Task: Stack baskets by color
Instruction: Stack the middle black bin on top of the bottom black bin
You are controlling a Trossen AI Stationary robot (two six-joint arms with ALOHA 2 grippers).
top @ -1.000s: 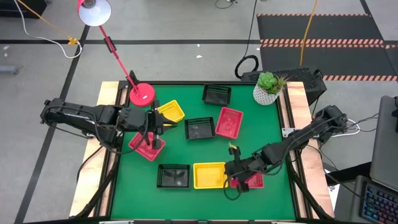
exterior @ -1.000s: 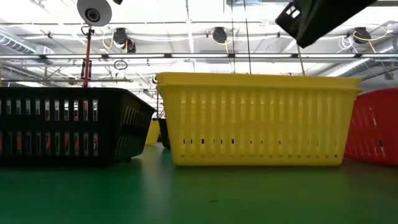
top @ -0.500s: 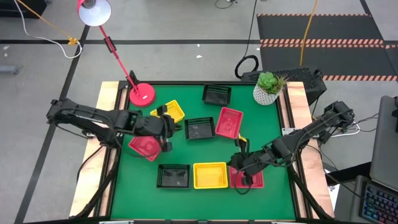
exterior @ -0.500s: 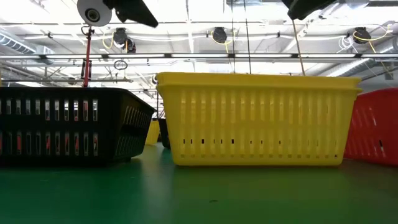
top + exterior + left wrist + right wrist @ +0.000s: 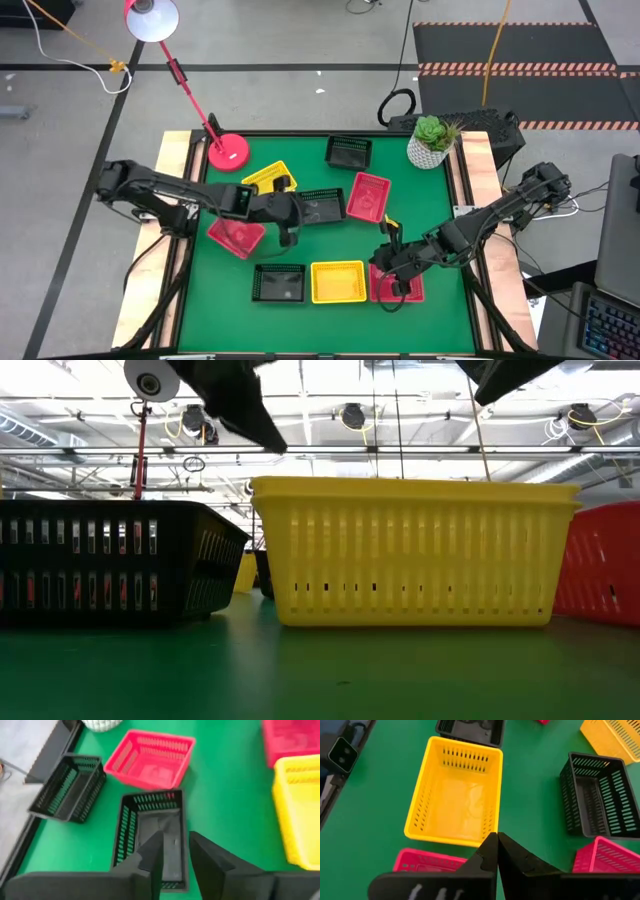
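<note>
Several baskets stand on the green mat. A black basket [image 5: 320, 205] is in the middle, with a red one [image 5: 368, 196] at its right, a yellow one [image 5: 270, 178] and another red one [image 5: 237, 237] at its left, and a black one [image 5: 348, 152] at the far side. Along the near edge stand a black [image 5: 278, 283], a yellow [image 5: 337, 281] and a red basket [image 5: 400, 287]. My left gripper [image 5: 175, 852] hovers open over the middle black basket [image 5: 150, 832], holding nothing. My right gripper [image 5: 496, 842] is shut and empty above the near red basket [image 5: 427, 860].
A pink lamp base [image 5: 228, 152] stands at the far left corner and a white plant pot [image 5: 432, 145] at the far right corner. Bare green mat [image 5: 310, 245] lies between the middle and near rows of baskets.
My left gripper has left the red basket at the left, which stays on the mat. It has gone toward the table's right and down, and now stands over the middle black basket. My right gripper has drawn back a little toward the right edge and risen.
</note>
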